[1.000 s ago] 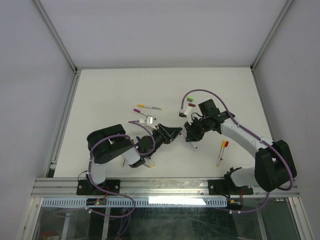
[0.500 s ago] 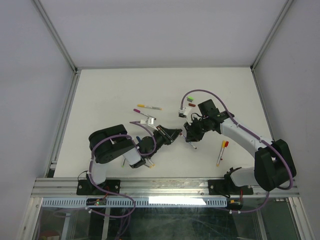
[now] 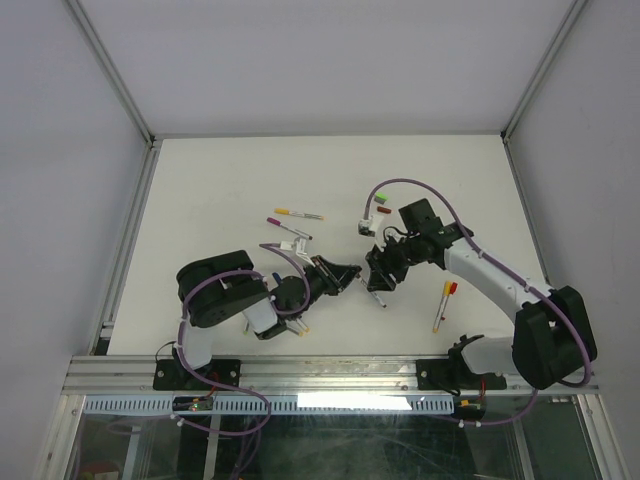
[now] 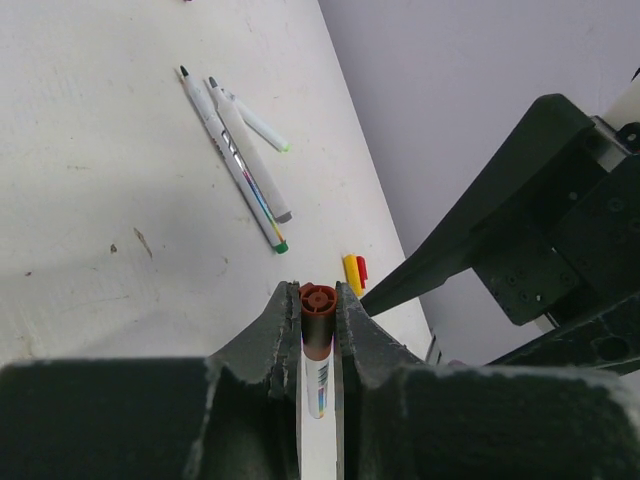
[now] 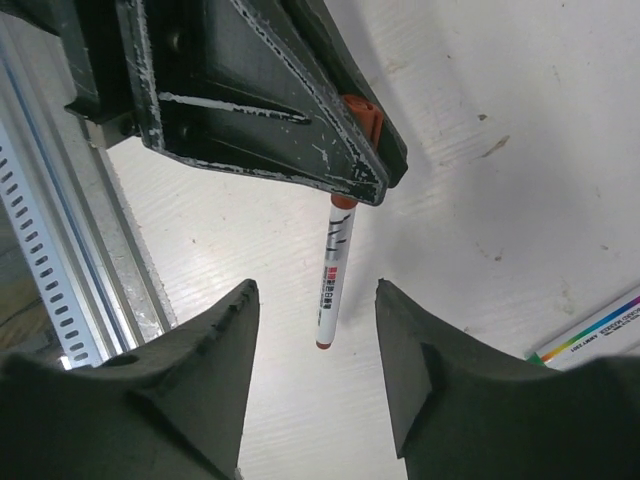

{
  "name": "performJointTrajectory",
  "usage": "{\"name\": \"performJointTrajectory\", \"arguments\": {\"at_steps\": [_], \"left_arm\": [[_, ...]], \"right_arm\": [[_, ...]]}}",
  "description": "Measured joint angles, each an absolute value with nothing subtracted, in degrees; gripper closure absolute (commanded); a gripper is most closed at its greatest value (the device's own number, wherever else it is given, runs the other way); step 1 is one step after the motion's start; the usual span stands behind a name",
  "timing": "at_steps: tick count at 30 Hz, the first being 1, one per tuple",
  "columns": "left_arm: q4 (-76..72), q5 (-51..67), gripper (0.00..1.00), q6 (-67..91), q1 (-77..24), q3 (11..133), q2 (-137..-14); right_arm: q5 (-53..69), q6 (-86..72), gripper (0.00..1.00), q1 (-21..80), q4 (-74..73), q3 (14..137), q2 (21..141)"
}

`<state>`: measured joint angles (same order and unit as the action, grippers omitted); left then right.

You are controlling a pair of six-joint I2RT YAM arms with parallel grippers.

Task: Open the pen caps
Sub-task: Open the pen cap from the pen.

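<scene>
the left hand [image 4: 318, 305] is clamped on a pen [image 4: 317, 385] at its red cap [image 5: 362, 117] end, above the table [image 4: 90, 230] middle, apparently so the barrel sticks out for pulling. the right hand [image 5: 315, 295] faces it, fingers apart and empty. uncapped pens [image 4: 243, 160] and loose caps [image 4: 353, 272] lie beyond, blocking nothing.

Pen barrels [image 4: 242, 165] on white table [image 4: 90, 230].
</scene>
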<state>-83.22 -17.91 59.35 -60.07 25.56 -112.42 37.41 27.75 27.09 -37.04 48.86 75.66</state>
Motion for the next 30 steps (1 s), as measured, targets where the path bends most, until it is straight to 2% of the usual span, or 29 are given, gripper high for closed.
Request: {"name": "performJointTrajectory", "arguments": {"at_steps": [6, 13, 30], "left_arm": [[-83.3, -17.6, 1.0, 57.1, -60.1, 24.2, -110.6], [-83.6, -16.3, 1.0, 54.6, -60.1, 23.4, -107.5], [-83.8, -14.2, 1.0, 50.4, -60.1, 22.7, -104.4]], "right_arm": [[40.1, 28.8, 0.36, 25.9, -37.8, 48.9, 73.9], [42.6, 29.8, 0.32, 24.9, -38.7, 48.9, 73.1], [46.3, 29.7, 0.33, 24.2, -35.6, 47.5, 68.6]]}}
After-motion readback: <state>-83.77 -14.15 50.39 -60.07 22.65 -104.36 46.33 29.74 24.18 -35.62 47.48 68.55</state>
